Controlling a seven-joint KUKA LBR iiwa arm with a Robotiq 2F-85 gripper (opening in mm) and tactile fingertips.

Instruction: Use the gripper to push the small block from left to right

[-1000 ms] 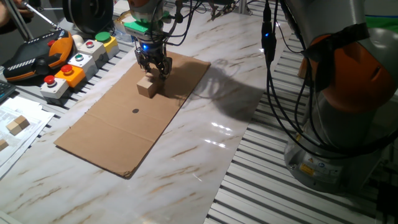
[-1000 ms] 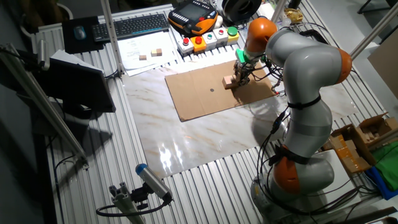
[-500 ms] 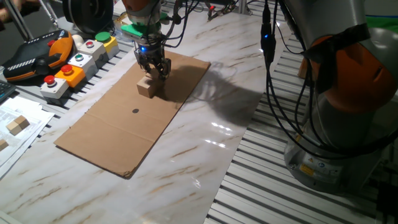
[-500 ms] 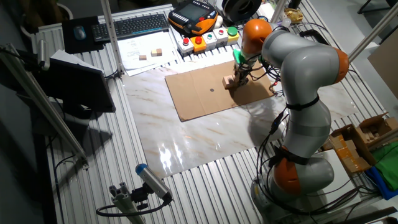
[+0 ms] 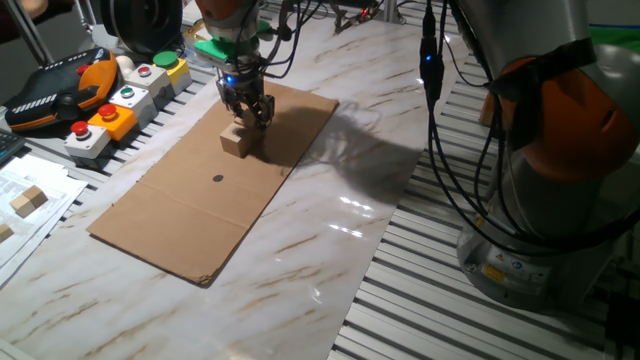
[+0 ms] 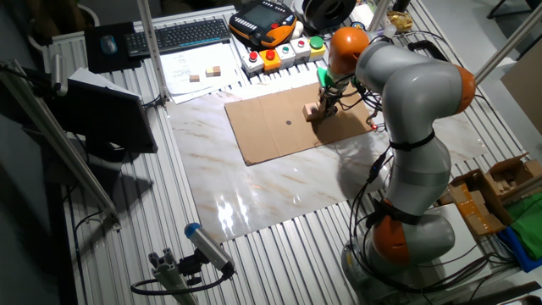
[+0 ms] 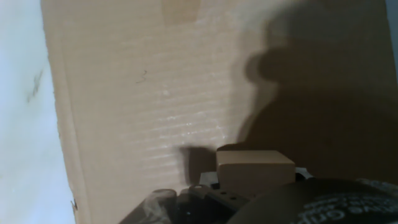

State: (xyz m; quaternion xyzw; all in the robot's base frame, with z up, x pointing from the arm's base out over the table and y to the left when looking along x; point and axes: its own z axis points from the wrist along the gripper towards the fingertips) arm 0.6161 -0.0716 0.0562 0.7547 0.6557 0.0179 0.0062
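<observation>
The small wooden block [image 5: 238,141] stands on the far part of a flat cardboard sheet [image 5: 190,210]. My gripper [image 5: 252,112], a black claw under a blue light, hangs just behind the block and touches its far upper edge; its fingers are partly open and hold the block. In the other fixed view the block [image 6: 312,111] sits right next to the gripper [image 6: 322,107] on the cardboard [image 6: 271,140]. In the hand view the block [image 7: 255,171] lies close below on the cardboard [image 7: 124,93], with the dark fingers [image 7: 205,198] blurred at the bottom edge.
A black dot [image 5: 218,179] marks the cardboard's middle. Button boxes [image 5: 110,110] and an orange pendant [image 5: 60,90] line the left edge. Two spare blocks lie on paper [image 5: 28,200]. The robot's base [image 5: 560,180] and cables stand at the right.
The gripper has stayed in place by the block. The block has barely moved.
</observation>
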